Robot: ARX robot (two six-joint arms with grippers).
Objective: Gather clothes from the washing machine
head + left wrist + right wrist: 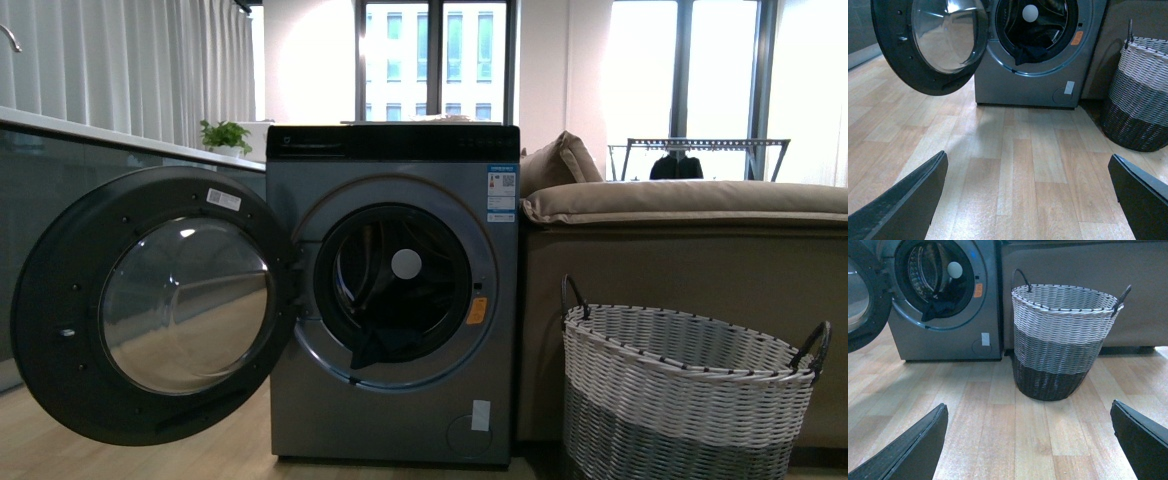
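The silver-grey washing machine stands on the wood floor with its round door swung wide open to the left. The dark clothes lie in the bottom of the drum, hanging slightly over the rim; they also show in the left wrist view and the right wrist view. My left gripper is open and empty, low over the floor, well short of the machine. My right gripper is open and empty, facing the basket. Neither arm shows in the front view.
A white-and-grey woven basket with dark handles stands right of the machine, seen also in the right wrist view and the left wrist view. A beige sofa stands behind it. A counter runs along the left.
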